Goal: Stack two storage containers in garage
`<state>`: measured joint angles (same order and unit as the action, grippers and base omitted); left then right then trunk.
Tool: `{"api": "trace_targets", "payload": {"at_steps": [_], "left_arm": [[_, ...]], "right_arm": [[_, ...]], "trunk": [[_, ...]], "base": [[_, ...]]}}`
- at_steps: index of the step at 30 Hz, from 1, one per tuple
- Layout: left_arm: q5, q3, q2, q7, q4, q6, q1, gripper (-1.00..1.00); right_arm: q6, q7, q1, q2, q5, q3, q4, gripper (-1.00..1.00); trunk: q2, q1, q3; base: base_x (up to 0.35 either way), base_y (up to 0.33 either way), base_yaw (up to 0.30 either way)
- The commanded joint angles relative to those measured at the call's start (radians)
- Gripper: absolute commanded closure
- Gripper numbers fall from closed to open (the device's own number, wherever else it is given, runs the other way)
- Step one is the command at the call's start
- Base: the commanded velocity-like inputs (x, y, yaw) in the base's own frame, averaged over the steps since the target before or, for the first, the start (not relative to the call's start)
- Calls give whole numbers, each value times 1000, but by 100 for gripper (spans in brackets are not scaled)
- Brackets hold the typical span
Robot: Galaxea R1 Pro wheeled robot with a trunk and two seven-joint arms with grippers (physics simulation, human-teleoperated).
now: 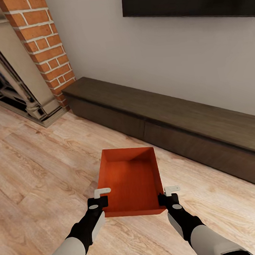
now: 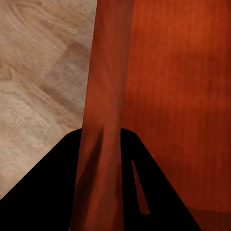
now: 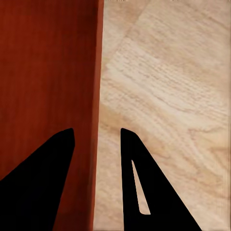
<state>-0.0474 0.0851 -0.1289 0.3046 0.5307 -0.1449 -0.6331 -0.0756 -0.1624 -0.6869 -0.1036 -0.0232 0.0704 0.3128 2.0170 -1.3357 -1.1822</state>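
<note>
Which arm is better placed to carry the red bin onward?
Neither alone. The left gripper clamps the storage container's left wall and the right gripper its right wall, at its near corners, so both should carry it together.

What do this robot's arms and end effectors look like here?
Both arms have pale grey forearm shells and black wrist sections, each with a round grey cap. The left end effector and right end effector carry off-white fingers on black bases. The wrist views show dark pointed fingers.
</note>
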Motion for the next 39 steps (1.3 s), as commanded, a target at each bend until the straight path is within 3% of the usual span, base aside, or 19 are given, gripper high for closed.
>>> {"api": "trace_targets", "payload": {"at_steps": [1,39], "left_arm": [[12,0,2,13,4,-9,0,100],[12,-8,3,13,-3,-9,0,100]], "right_arm": [[-2,-11,0,1,0,1,-3,100],[-9,-8,0,1,0,0,1,100]], "trunk": [[-7,4,3],[-273,150,122]], "base": [[0,0,0],[0,0,0]]}}
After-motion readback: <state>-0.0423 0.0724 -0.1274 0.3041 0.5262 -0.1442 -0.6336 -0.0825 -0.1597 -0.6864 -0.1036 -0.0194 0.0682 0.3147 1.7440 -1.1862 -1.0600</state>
